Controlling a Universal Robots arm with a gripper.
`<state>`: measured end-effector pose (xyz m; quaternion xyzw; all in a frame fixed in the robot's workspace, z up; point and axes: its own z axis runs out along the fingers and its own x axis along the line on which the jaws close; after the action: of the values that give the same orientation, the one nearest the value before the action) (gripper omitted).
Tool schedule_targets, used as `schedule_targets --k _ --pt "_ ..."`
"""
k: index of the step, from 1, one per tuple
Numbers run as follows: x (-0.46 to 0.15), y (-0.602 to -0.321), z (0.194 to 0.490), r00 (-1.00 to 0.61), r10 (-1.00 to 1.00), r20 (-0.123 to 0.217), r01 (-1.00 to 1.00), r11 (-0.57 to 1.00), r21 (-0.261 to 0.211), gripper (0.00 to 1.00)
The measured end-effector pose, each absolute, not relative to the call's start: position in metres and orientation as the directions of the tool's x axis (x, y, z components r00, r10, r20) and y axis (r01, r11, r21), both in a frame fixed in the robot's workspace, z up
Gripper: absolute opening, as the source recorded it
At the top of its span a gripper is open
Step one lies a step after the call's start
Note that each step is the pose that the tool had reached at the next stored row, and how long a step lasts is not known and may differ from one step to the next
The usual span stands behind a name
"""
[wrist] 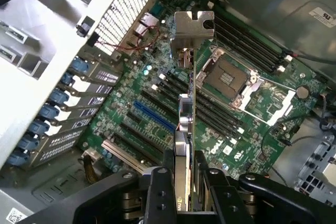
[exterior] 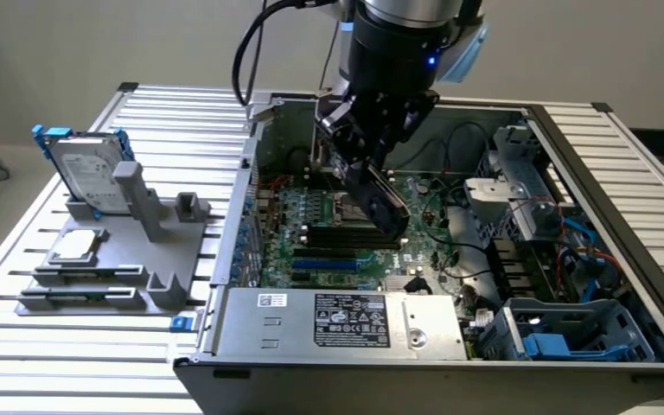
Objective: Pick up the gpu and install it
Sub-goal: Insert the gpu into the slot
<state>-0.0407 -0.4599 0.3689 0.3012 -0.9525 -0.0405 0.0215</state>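
My gripper [exterior: 365, 147] hangs inside the open computer case [exterior: 239, 216], shut on the gpu [exterior: 380, 201], a thin black card held edge-down and tilted above the green motherboard [exterior: 309, 212]. In the wrist view the gpu [wrist: 185, 116] appears edge-on between my two black fingers [wrist: 160, 192], with my gripper [wrist: 186, 184] clamped on its near end. Its silver end bracket [wrist: 193, 27] points away toward the case's rear wall. The card floats over the black memory slots, beside the CPU socket, apart from the board.
A silver hard drive in a blue frame [exterior: 84, 169] and a small square chip [exterior: 76, 246] rest on a grey fixture [exterior: 148, 268] at the exterior view's left. The CPU socket [wrist: 227, 77], memory slots, power supply [exterior: 344, 320] and cables crowd the case.
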Motion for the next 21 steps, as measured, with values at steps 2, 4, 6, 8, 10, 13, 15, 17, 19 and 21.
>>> schedule_targets --k 2,4,6,8,10,13,15,17,19,21 --pt "-0.041 -0.46 0.368 -0.796 -0.604 0.017 -0.601 0.794 0.09 0.27" --pt "-0.041 -0.46 0.367 -0.774 -0.633 0.017 -0.629 0.772 0.089 0.27" --pt "-0.041 -0.46 0.366 -0.75 -0.661 0.018 -0.657 0.749 0.089 0.27" --pt "-0.041 -0.46 0.365 -0.726 -0.688 0.018 -0.684 0.724 0.088 0.27" --pt "-0.041 -0.46 0.364 -0.7 -0.714 0.018 -0.71 0.699 0.088 0.27" --pt "-0.041 -0.46 0.363 -0.661 -0.751 0.018 -0.747 0.659 0.088 0.27" --pt "-0.041 -0.46 0.361 -0.632 -0.775 0.018 -0.771 0.631 0.088 0.27" --pt "-0.041 -0.46 0.36 -0.604 -0.797 0.018 -0.793 0.603 0.088 0.27" --pt "-0.041 -0.46 0.359 -0.575 -0.818 0.018 -0.814 0.574 0.088 0.27" --pt "-0.041 -0.46 0.358 -0.544 -0.839 0.018 -0.835 0.543 0.088 0.27"
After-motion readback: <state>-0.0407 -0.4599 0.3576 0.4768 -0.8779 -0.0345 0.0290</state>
